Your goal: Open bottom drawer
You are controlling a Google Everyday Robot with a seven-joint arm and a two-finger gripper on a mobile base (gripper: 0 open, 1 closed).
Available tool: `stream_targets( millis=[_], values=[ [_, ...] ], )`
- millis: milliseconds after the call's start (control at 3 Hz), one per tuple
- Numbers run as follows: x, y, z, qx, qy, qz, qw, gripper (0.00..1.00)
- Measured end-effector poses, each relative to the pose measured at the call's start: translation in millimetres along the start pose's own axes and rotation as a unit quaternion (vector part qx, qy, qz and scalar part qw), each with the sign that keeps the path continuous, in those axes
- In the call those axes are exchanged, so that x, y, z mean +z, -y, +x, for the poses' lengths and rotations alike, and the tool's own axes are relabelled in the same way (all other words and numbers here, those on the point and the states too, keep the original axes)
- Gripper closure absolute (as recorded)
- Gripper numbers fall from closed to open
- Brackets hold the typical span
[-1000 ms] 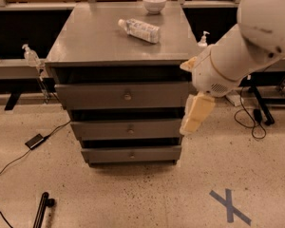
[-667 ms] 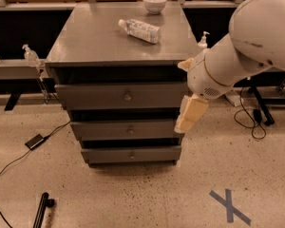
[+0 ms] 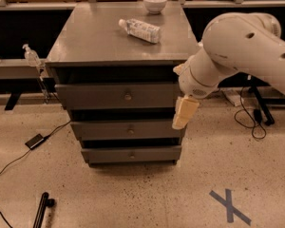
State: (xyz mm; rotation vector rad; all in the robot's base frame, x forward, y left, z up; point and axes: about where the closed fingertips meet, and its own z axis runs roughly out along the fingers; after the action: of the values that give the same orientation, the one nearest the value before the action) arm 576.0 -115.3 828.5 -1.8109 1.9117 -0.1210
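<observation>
The pincer is seen as two pale fingers, held wide apart. It is hung in front of the right front corner of the cabinet (image 3: 85,42), level with the dark gap between the top drawer (image 3: 109,96) and the middle drawer (image 3: 109,129); whether the cabinet is touched cannot be told. It is carried by a bulky white arm (image 3: 237,51), which is cut off at the right edge. The bottom drawer (image 3: 152,154) is found lowest in the cabinet, below and left of the pincer, pushed in, its small knob (image 3: 131,155) barely made out. A plastic bottle (image 3: 140,30) is laid on its side on the cabinet top, and a white bowl (image 3: 155,3) is set at the far edge. A taped X (image 3: 229,205) is marked on the floor (image 3: 133,198).
</observation>
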Motion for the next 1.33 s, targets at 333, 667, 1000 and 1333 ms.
stream_targets(
  millis=[333, 667, 1000, 1333],
  values=[
    [66.5, 30.4, 31.9, -0.008, 0.011, 0.015, 0.9998, 0.0],
    [132.0, 47.1, 87.6, 0.02, 0.011, -0.007, 0.9997, 0.0],
    [181.1, 38.0, 118.5, 0.043, 0.008, -0.04, 0.9982, 0.0],
    [183.1, 36.3, 118.2, 0.043, 0.009, -0.042, 0.9982, 0.0]
  ],
)
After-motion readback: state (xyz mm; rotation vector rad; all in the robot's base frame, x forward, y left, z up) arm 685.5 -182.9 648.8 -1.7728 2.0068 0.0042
